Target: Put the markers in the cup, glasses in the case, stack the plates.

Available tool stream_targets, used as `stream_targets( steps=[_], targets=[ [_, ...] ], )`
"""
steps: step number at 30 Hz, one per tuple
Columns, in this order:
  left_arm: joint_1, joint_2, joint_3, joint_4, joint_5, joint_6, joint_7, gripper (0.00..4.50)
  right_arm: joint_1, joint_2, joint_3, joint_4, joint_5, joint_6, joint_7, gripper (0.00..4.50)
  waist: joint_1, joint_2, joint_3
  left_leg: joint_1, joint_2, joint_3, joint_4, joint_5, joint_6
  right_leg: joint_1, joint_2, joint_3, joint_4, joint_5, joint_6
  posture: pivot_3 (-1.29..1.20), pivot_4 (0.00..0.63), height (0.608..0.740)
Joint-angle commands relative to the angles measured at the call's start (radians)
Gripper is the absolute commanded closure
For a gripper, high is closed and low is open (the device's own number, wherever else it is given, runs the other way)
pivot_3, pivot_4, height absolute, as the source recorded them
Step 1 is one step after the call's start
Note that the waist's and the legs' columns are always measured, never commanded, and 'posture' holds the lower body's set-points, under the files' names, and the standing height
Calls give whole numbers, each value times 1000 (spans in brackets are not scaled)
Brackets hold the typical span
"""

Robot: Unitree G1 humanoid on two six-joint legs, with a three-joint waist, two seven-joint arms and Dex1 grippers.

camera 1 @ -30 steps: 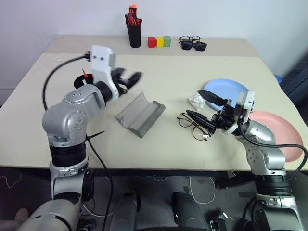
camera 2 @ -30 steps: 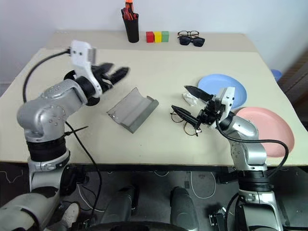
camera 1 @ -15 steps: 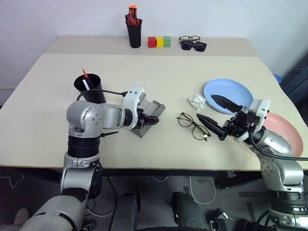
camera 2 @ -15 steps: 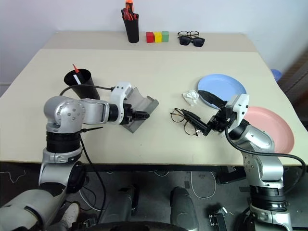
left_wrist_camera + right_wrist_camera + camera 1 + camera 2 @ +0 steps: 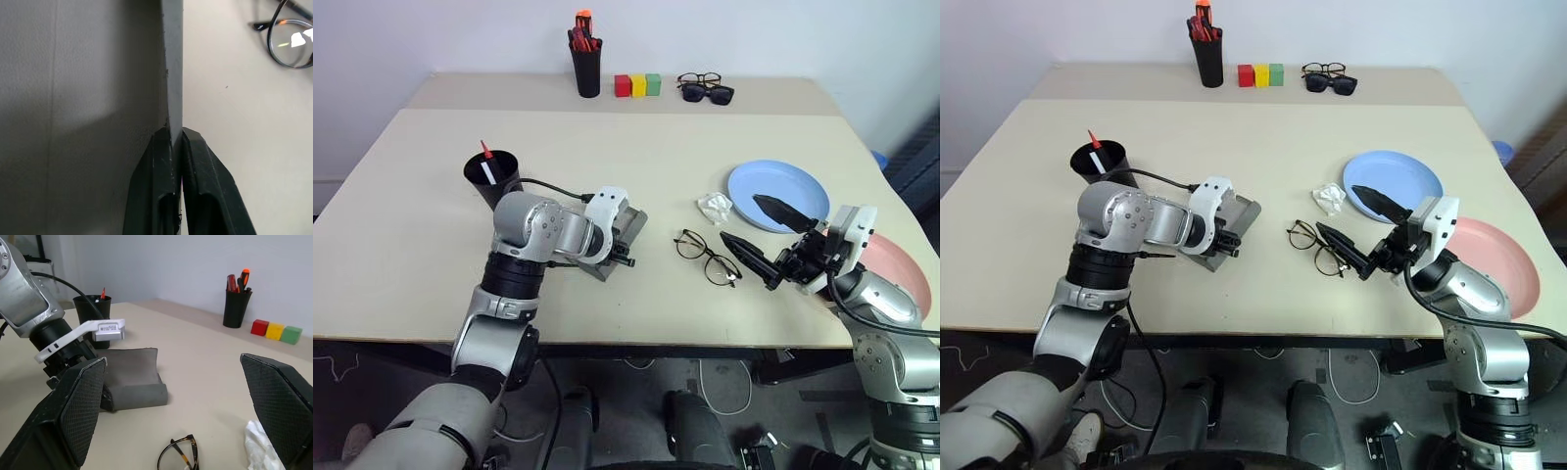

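So the case point(image 5: 625, 227) lay open at center-left of the head frame on the desk point(image 5: 636, 147), grey, flap up. The left pincer point(image 5: 176, 142) was pressed together on the case's thin edge wall, one black finger on each side of it, as the left wrist view showed. The glasses point(image 5: 704, 257) sat just right of the case, at frame center, flat on the desk, apart from both pincers. A crumpled white scrap point(image 5: 713, 206) lay just above them. The right pincer point(image 5: 767, 240) hung at right of center with its jaws spread wide, holding nothing, one finger over the edge of the blue plate point(image 5: 776, 189), the other low and close to the glasses. The pink plate point(image 5: 907, 279) was at the right edge, just beside the blue one, not stacked, partly hidden by the right arm. The cup point(image 5: 492, 176) stood left of the case, upper left of the arm, with the markers point(image 5: 486, 164) poking out of it, a red tip and a white body visible. At top center along the far edge of the desk: a narrow black pen holder point(image 5: 586, 61), three colored blocks point(image 5: 637, 85), and two more pairs of eyewear point(image 5: 706, 88).
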Motion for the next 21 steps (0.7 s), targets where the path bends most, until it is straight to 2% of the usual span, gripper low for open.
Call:
stream_targets(
  steps=[1, 7, 10, 13, 16, 21],
  targets=[
    [-18, 45, -71, -18, 19, 5, -66, 4462, -1, -3, -21, -43, 12, -11, -13, 0, 0, 0, 0, 0, 0, 0, 0, 0, 0, 0, 0, 0, 0, 0, 0, 0, 150, 740],
    [-81, 246, -322, -13, 54, -166, -346, 4462, -2, -2, -17, -39, 8, -17, -19, 0, -1, 0, 0, 0, 0, 0, -1, 0, 0, -2, 0, 0, 0, 1, -1, 0, 150, 740],
    [-115, 325, -434, 7, 108, -280, -491, 4462, -4, -1, -14, -37, 6, -19, -21, 0, 0, 0, 0, -1, 0, 1, -1, 0, 0, -2, -1, 0, -1, 1, -2, 0, 150, 740],
    [-149, 401, -559, 46, 207, -468, -680, 4462, -8, 1, -8, -34, 3, -20, -22, 0, 1, 0, 0, -2, 0, 1, -2, 0, 0, -3, -2, 0, -2, 1, -2, 0, 150, 740],
    [-168, 428, -630, 98, 308, -645, -819, 4462, -11, 2, -6, -32, 2, -22, -21, 0, 2, 0, 0, -3, 0, 2, -3, 0, 0, -4, -2, 0, -2, 1, -2, 0, 150, 740],
    [-160, 421, -648, 166, 433, -885, -975, 4462, -10, 1, -8, -34, 0, -23, -24, 0, 5, 0, 0, -7, 0, 2, -2, 0, 1, -6, -2, 0, -3, 0, -2, 0, 150, 740]
  ],
)
